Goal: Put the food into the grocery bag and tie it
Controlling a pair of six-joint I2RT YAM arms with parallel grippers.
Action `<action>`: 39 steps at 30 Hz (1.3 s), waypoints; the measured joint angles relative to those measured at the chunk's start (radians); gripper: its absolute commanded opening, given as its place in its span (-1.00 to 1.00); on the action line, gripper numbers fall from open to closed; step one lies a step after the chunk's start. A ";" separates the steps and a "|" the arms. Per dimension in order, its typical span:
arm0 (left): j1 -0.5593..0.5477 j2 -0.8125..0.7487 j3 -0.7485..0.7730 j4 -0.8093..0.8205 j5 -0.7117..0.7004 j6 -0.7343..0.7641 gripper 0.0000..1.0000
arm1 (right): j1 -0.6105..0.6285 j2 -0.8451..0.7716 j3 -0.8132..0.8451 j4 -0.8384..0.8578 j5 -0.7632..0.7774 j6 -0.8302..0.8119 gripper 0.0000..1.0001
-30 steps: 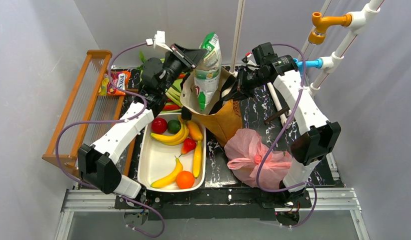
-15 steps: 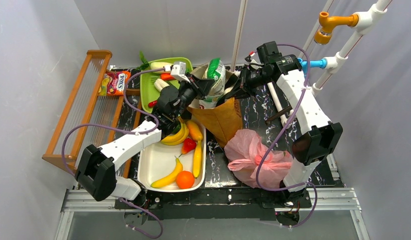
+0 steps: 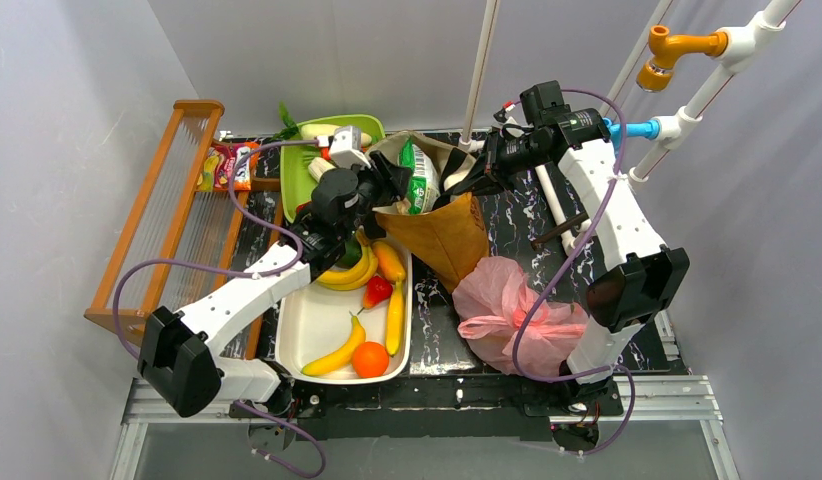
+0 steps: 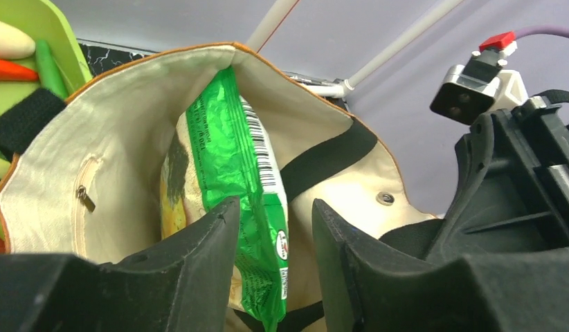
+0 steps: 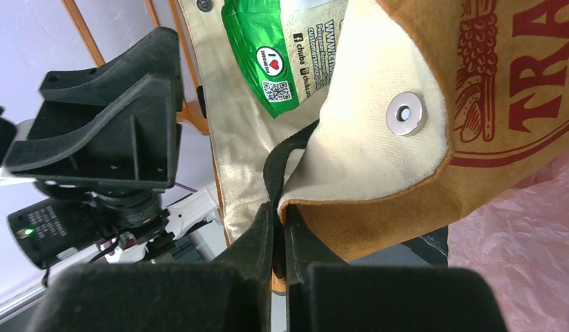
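Note:
The food, toy fruits such as bananas (image 3: 347,275) and an orange (image 3: 370,360), lies in a white tray (image 3: 307,320) at front left. A full, knotted pink plastic bag (image 3: 512,315) sits at front right, and a corner of it (image 5: 538,256) shows in the right wrist view. No gripper is near either. My left gripper (image 3: 392,180) (image 4: 276,211) stands open at the mouth of a brown bag (image 3: 442,235). A green-and-white crisp packet (image 4: 233,173) stands inside the bag, its edge hanging between the open jaws. My right gripper (image 3: 474,170) (image 5: 280,207) is shut on that bag's rim by its black strap.
A green tray (image 3: 297,175) of long vegetables sits behind the white tray. A wooden rack (image 3: 167,220) and a snack packet (image 3: 227,165) are at the left. White pipes (image 3: 677,100) rise at the back right and a white pole (image 3: 479,70) behind the brown bag.
My left arm came down and lowered the crisp packet into the brown bag, then its jaws opened and let it go. The right gripper kept its hold on the rim.

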 measured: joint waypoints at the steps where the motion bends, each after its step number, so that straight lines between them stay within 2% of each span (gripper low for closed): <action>1: 0.000 0.003 0.024 -0.036 0.010 0.011 -0.16 | 0.000 0.000 0.000 0.000 0.000 0.000 -0.97; 5: 0.000 0.007 0.123 -0.106 0.037 0.057 -0.16 | 0.000 0.000 0.000 0.000 -0.001 0.000 -0.97; 10: 0.000 0.007 0.245 -0.216 0.028 0.143 0.02 | 0.000 0.000 -0.003 0.000 -0.011 -0.003 -0.72; 16: 0.013 0.019 0.488 -0.473 -0.086 0.294 0.28 | 0.000 0.000 -0.013 -0.003 -0.024 -0.011 -0.53; 19: 0.067 0.018 0.564 -0.564 -0.146 0.333 0.37 | 0.000 0.000 -0.019 -0.005 -0.040 -0.022 -0.44; 26: 0.221 0.040 0.606 -0.752 -0.264 0.337 0.40 | 0.010 -0.009 -0.101 -0.003 -0.067 -0.057 -0.36; 32: 0.277 0.085 0.605 -0.825 -0.299 0.333 0.43 | 0.027 -0.009 -0.140 0.000 -0.068 -0.079 -0.33; 36: 0.300 0.092 0.597 -0.850 -0.300 0.322 0.45 | 0.031 -0.012 -0.152 -0.002 -0.066 -0.092 -0.18; 39: 0.309 0.090 0.583 -0.850 -0.301 0.317 0.46 | 0.031 -0.019 -0.166 -0.002 -0.058 -0.105 -0.14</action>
